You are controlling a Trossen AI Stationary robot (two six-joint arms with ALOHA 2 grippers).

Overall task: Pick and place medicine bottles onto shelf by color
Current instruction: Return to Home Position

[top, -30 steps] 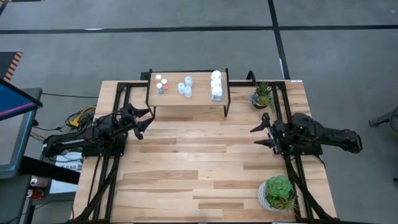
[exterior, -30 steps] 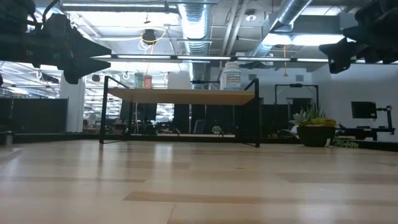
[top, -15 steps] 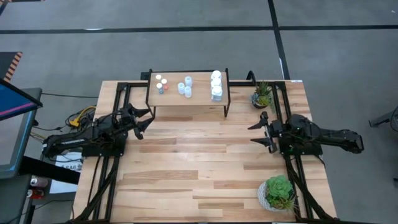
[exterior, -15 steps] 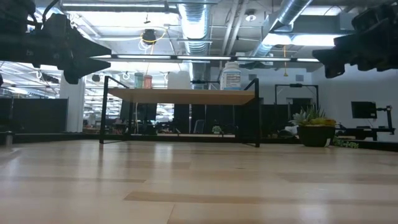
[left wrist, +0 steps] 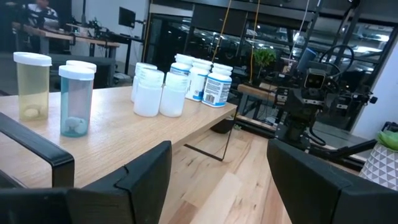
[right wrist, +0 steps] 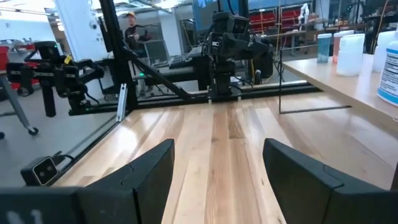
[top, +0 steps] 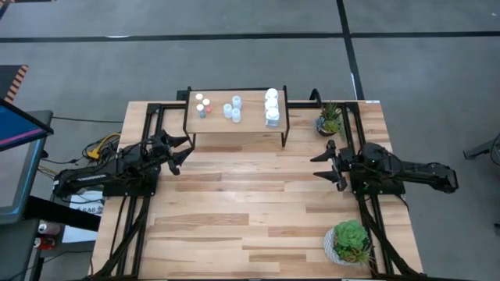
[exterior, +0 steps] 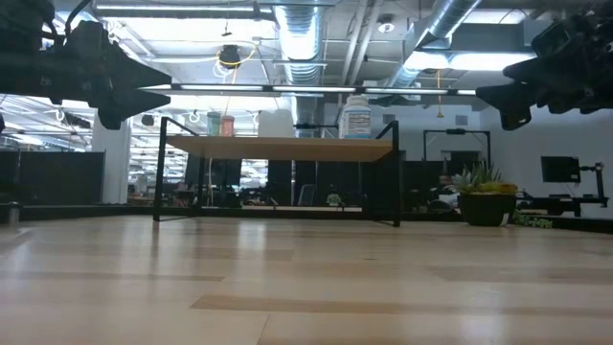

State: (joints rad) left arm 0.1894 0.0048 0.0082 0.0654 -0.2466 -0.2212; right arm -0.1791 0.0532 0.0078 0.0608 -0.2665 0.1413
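The shelf [top: 234, 123] stands at the table's far middle on thin black legs. On it stand three small bottles with coloured bodies [top: 202, 105] at its left, three pale-blue ones [top: 233, 108] in the middle, and three white ones [top: 271, 106] at its right. They also show in the left wrist view: coloured [left wrist: 76, 99], pale [left wrist: 152, 93], white [left wrist: 208, 81]. My left gripper [top: 181, 155] is open and empty, in front of the shelf's left end. My right gripper [top: 324, 166] is open and empty, to the right of the shelf's front.
A small potted plant [top: 330, 119] stands at the far right beside the shelf. A bigger potted plant [top: 349, 241] stands at the near right. The wide wooden tabletop [top: 250, 211] stretches between the arms. A person [right wrist: 132, 28] shows in the room beyond the table.
My right gripper has moved a little toward the table's left edge and turned slightly; it stays open and empty. The bottles and my left arm have kept still.
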